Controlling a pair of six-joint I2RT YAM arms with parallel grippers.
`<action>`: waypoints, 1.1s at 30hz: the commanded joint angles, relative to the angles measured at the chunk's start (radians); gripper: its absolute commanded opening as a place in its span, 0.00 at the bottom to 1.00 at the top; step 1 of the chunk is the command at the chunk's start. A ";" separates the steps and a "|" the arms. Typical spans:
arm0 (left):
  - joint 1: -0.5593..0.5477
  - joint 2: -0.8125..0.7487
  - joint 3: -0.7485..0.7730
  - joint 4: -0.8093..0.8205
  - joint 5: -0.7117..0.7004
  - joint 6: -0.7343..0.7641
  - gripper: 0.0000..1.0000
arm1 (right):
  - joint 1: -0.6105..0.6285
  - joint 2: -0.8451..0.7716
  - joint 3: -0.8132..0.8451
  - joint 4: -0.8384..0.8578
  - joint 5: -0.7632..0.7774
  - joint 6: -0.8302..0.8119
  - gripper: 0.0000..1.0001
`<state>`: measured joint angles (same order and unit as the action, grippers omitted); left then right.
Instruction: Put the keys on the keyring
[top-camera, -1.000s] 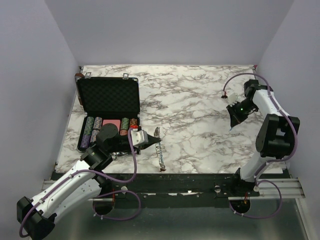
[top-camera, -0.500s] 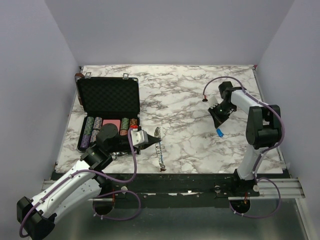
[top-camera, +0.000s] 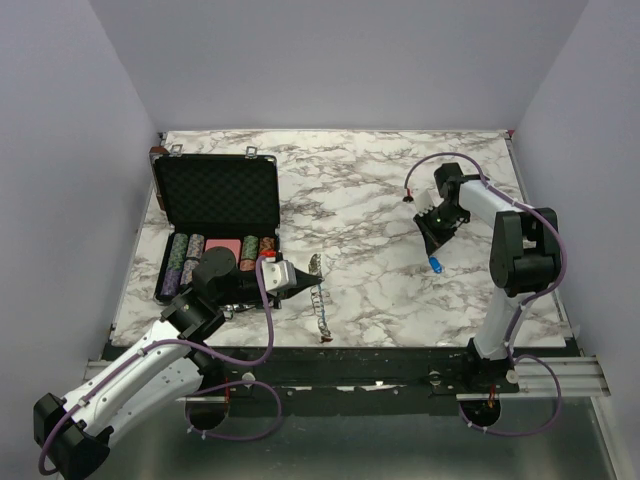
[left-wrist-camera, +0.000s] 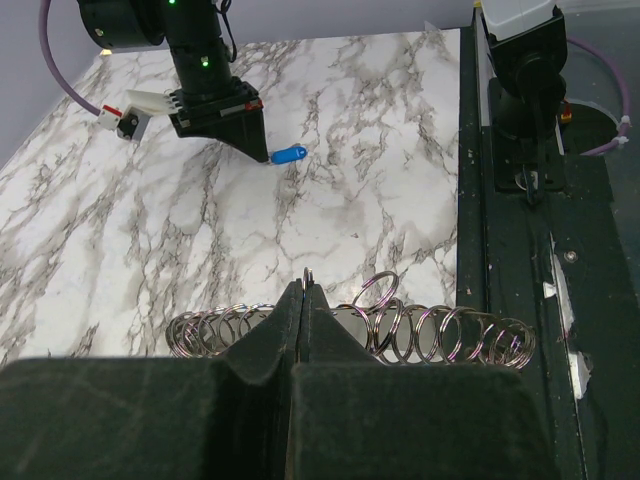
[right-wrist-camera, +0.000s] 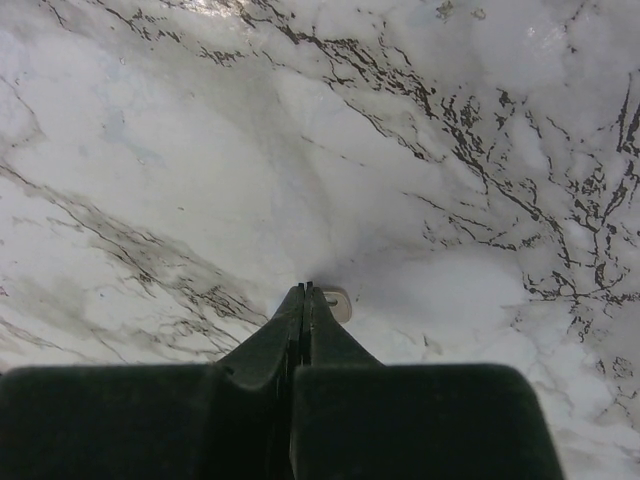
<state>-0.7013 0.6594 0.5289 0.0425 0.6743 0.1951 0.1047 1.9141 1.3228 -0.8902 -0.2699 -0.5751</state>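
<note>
The keyring (left-wrist-camera: 420, 332) is a chain of linked metal rings hanging above the table, also visible from above (top-camera: 321, 318). My left gripper (left-wrist-camera: 305, 287) (top-camera: 314, 285) is shut on one ring of it, and that ring pokes up between the tips. A blue key (top-camera: 436, 265) (left-wrist-camera: 290, 155) sticks out from the tips of my right gripper (top-camera: 434, 251), which is shut on it low over the marble at the right of the middle. In the right wrist view the gripper (right-wrist-camera: 307, 290) is shut, with only a pale tab (right-wrist-camera: 338, 303) showing beside its tips. No other keys show.
An open black foam-lined case (top-camera: 215, 192) stands at the back left, with rows of striped poker chips (top-camera: 222, 248) in its lower half, just behind my left arm. The black front rail (left-wrist-camera: 520, 300) runs along the table's near edge.
My right arm has swung left from the table's right edge toward the middle, and the blue key now shows at its tips. The left gripper and the rings have not moved.
</note>
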 joint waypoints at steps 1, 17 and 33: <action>0.005 -0.012 0.016 0.028 0.025 0.018 0.00 | 0.006 0.020 -0.001 -0.001 0.012 0.012 0.06; 0.003 -0.012 0.019 0.025 0.025 0.018 0.00 | 0.006 0.011 0.007 -0.023 0.031 0.018 0.17; 0.005 -0.012 0.017 0.022 0.024 0.018 0.00 | 0.006 -0.007 -0.004 -0.030 0.040 0.024 0.18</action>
<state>-0.7013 0.6594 0.5289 0.0418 0.6743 0.1955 0.1051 1.9186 1.3228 -0.8974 -0.2512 -0.5640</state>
